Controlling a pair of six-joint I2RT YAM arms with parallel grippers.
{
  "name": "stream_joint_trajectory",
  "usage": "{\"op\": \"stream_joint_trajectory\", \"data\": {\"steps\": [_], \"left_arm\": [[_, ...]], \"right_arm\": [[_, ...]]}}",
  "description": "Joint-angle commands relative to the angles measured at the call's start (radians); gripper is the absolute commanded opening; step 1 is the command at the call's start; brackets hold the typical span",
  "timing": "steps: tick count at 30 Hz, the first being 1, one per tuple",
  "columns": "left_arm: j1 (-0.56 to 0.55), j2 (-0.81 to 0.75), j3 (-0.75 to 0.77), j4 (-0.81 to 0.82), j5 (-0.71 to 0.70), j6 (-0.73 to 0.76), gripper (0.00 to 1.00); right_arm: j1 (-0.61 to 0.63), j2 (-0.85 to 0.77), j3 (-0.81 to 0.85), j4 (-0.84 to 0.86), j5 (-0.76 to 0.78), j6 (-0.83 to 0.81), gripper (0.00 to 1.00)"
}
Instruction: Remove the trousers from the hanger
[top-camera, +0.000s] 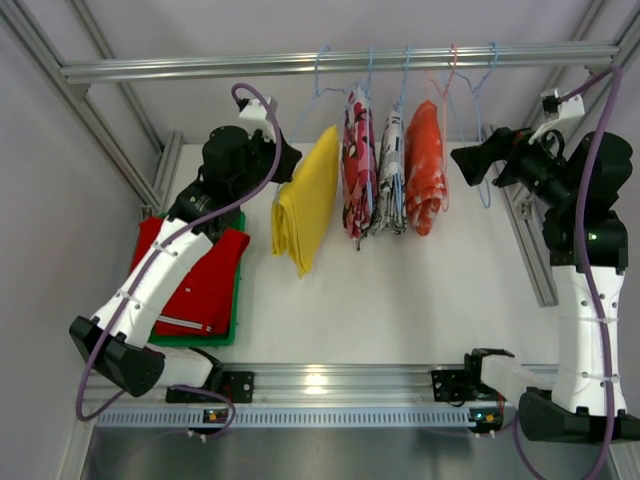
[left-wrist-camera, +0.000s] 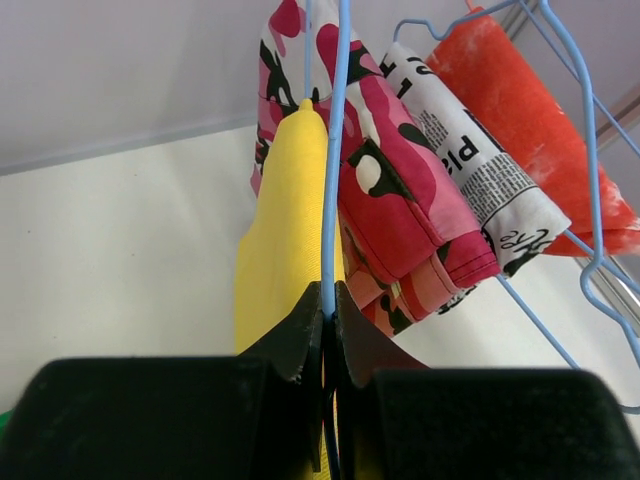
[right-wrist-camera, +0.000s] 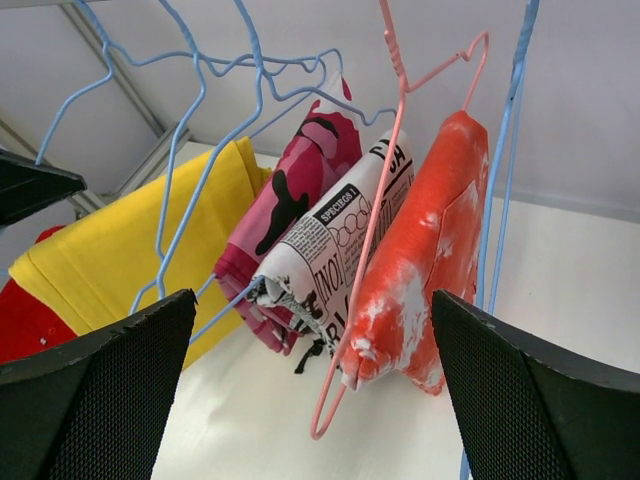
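Right wrist view, writing: the newsprint cloth (right-wrist-camera: 330, 250) carries black lettering; one heading looks like "SPECIES", the rest is too small to read.
Red trousers (top-camera: 205, 285): flat on a green tray (top-camera: 200, 341) at lower left, partly under the left arm.
Yellow trousers (top-camera: 305, 200): draped on a blue hanger (left-wrist-camera: 333, 150), left of centre.
Neighbours: pink camouflage cloth (top-camera: 358, 175), the newsprint, then orange cloth (top-camera: 425, 165) on a pink hanger (right-wrist-camera: 370, 240).
Left gripper (left-wrist-camera: 329, 300): fingers pinched together on the blue hanger's wire, against the yellow cloth.
Right gripper (right-wrist-camera: 312, 330): fingers spread wide, empty, right of the orange cloth.

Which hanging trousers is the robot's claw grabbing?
The yellow trousers, leftmost on the rail. The left claw pinches their blue hanger; the pink camouflage pair, newsprint pair and orange pair hang free.
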Motion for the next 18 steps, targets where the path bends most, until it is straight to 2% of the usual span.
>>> {"op": "stream_joint_trajectory", "data": {"steps": [1, 7, 15, 18], "left_arm": [[0.009, -0.049, 0.094, 0.398, -0.093, 0.028, 0.0], [0.009, -0.013, 0.107, 0.417, -0.12, 0.057, 0.0], [0.009, 0.008, 0.038, 0.329, 0.101, -0.03, 0.0], [0.009, 0.019, 0.003, 0.335, 0.17, -0.093, 0.06]], "right_arm": [[0.018, 0.0, 0.0, 0.094, -0.013, 0.013, 0.99], [0.026, 0.009, -0.006, 0.104, -0.012, 0.023, 1.0], [0.027, 0.008, -0.006, 0.092, -0.004, 0.0, 0.99], [0.027, 0.006, -0.008, 0.089, -0.004, -0.006, 1.0]]}}
